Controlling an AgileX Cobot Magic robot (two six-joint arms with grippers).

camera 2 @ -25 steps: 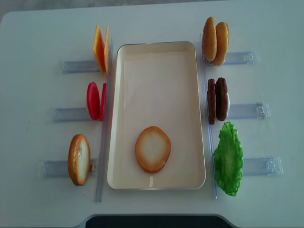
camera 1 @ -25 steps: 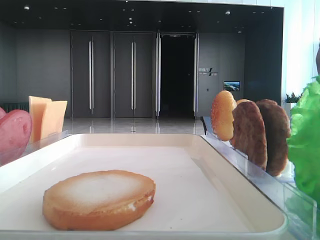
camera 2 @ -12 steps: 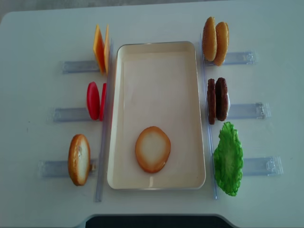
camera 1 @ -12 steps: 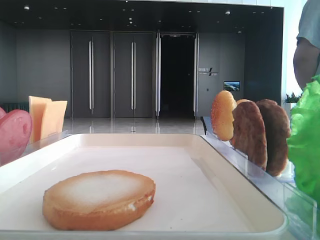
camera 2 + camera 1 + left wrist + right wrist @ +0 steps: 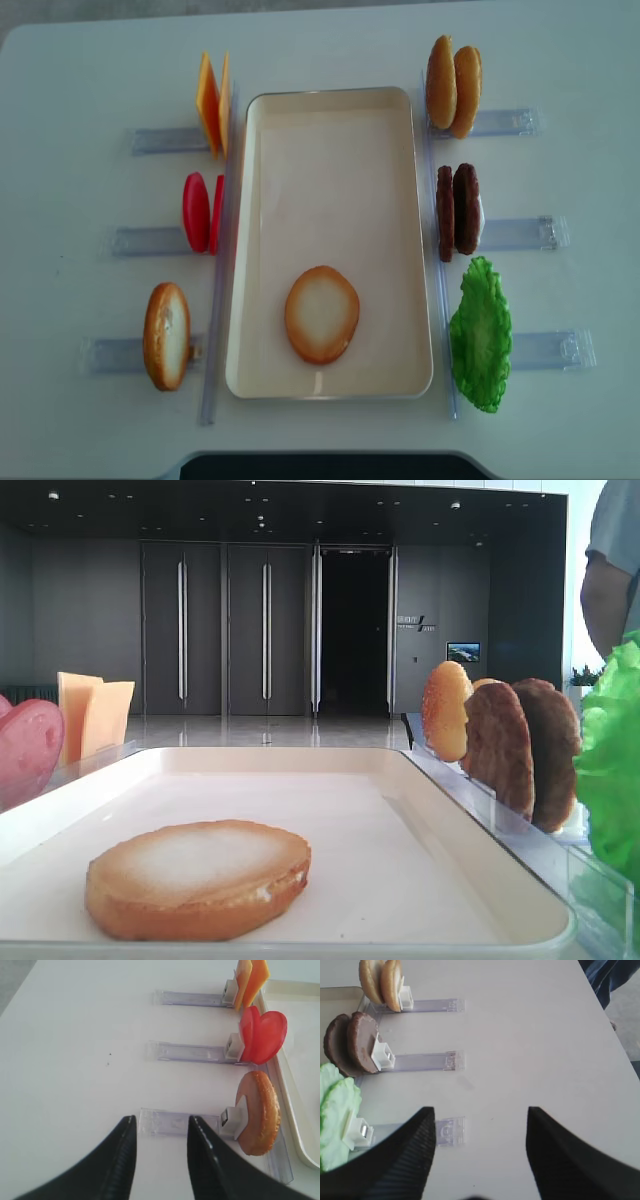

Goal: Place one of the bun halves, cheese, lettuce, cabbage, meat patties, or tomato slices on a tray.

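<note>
White surface unchanged from a second earlier: the left hand hovers part-open and empty near a racked bun half, the right hand part-open, holding nothing. One bun half lies flat in the cream tray; cheese, tomato slices, meat patties and lettuce stand in racks alongside.

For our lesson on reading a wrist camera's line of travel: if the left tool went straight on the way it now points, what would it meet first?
Probably the clear rack on the table. It lies just ahead of the left tool, whose open tips frame it. The bun half stands off to the side. Depth is unclear.
</note>
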